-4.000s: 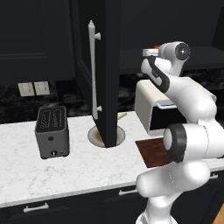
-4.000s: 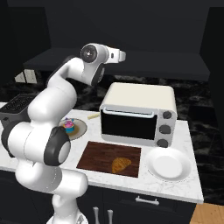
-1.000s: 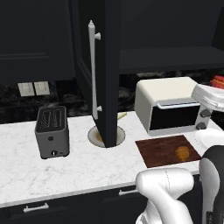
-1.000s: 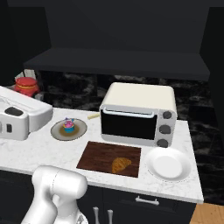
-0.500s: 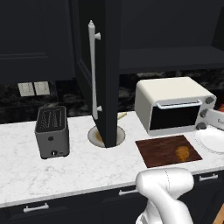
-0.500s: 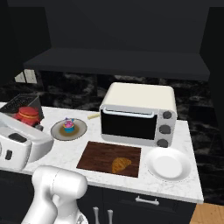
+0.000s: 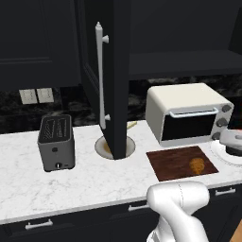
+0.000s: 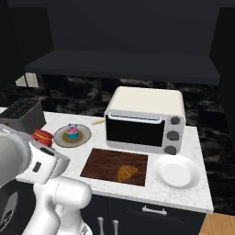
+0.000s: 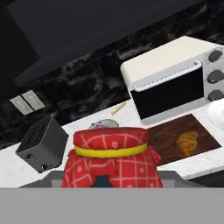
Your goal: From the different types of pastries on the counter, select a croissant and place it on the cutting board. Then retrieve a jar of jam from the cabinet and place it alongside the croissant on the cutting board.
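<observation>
Below on the worktop [image 8: 193,197] lies the cutting board [image 9: 183,138], and my jaws pinching the jar of jam [image 9: 110,159] could crush the croissant [image 9: 187,142] if lowered carelessly.

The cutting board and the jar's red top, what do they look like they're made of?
The cutting board looks like dark reddish-brown wood with a matte finish: faint streaky grain shows. The jar of jam seems topped with red checked cloth: it drapes in folds, cinched by a yellow band. Being rendered, both are guesses.
</observation>
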Robot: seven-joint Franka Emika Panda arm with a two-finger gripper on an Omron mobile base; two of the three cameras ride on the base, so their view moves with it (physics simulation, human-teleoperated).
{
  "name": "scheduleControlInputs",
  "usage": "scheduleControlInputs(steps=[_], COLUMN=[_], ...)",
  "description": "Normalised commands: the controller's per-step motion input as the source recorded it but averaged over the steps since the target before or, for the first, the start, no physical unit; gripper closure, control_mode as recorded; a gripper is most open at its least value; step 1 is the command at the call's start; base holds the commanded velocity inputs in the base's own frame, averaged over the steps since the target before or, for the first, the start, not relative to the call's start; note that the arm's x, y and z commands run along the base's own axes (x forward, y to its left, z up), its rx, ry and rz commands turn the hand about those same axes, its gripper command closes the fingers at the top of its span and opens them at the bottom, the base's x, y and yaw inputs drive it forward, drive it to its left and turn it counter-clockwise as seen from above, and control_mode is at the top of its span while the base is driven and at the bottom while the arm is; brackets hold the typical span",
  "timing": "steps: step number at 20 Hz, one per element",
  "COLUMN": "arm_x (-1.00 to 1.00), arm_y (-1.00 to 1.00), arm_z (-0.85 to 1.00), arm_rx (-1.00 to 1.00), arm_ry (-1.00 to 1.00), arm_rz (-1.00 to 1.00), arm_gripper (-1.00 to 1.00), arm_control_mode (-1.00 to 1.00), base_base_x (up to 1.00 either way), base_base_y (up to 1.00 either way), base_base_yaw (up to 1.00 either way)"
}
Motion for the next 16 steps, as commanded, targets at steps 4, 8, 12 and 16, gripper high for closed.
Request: scheduleControlInputs(steps=[4,8,12,16], arm_x=[0.45,0.45,0.44,0.44], arm_y=[0.06,0.13,0.16,0.14], arm_z=[-0.89,-0.92,-0.91,-0.89], arm_rx=[0.08,0.1,0.11,0.09], arm_ry=[0.0,0.0,0.0,0.0], arm_rz=[0.11,0.13,0.15,0.16], arm_gripper=[1.0,1.0,1.0,1.0], arm_control_mode=[-1.0,-1.0,-1.0,-1.0], base_base_x=[0.0,0.0,0.0,0.0], base_base_y=[0.0,0.0,0.0,0.0], base_base_yaw=[0.0,0.0,0.0,0.0])
